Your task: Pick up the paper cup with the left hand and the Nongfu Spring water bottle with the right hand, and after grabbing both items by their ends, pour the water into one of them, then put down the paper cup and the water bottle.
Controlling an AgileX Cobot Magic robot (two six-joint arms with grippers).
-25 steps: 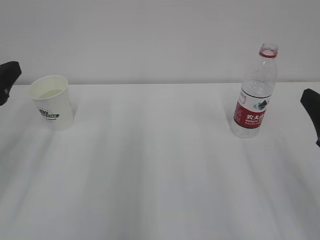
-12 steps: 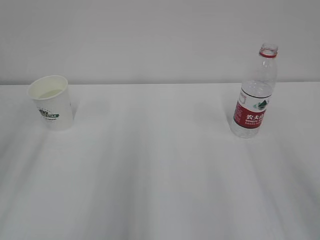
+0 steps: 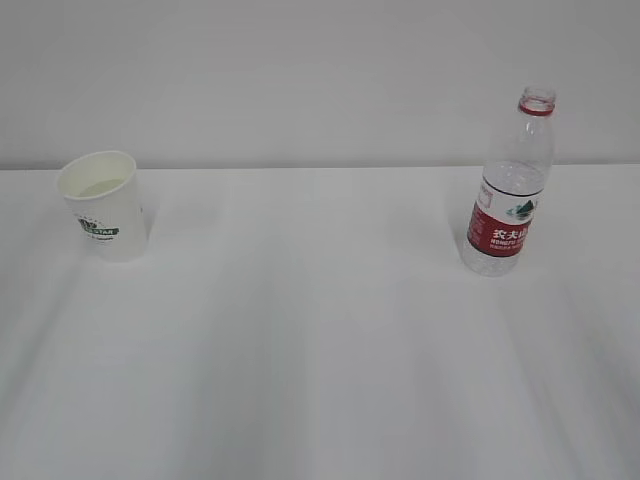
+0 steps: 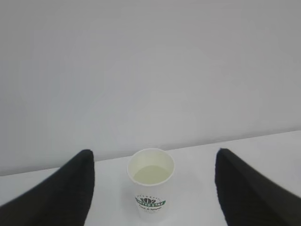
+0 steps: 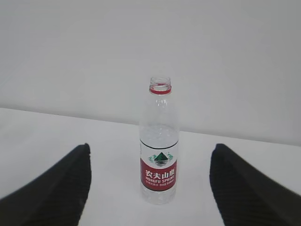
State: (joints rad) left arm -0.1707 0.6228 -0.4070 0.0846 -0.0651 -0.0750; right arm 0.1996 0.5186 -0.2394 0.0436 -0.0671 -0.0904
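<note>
Cup [image 3: 103, 203]: white paper, tapered, dark green logo band on its side. Stands upright at the left of the exterior view, on the worktop [image 3: 320, 330], near the back edge. Water [image 4: 151, 174] shows inside it, its surface below the rim. In the left wrist view the cup sits at lower centre, logo facing the camera.

Left gripper [image 4: 153, 188]: out of the exterior view. In its wrist view two black fingers [image 4: 61, 193] rise from the lower corners, jaws wide apart, nothing between them but the cup farther off. No contact with the cup.

Worktop: plain white, with a pale wall [image 3: 300, 80] behind it.

Bottle [image 3: 511, 190]: clear plastic, capless, red neck ring, red-and-white label with white Chinese characters. Stands upright at the right of the exterior view, well apart from the cup. In the right wrist view it stands at centre, label facing the camera. Whether liquid is left in it cannot be told.

Right gripper [image 5: 150, 188]: out of the exterior view. In its wrist view two black fingers [image 5: 244, 188] rise from the lower corners, jaws wide apart, framing the bottle from a distance. No contact with the bottle.
</note>
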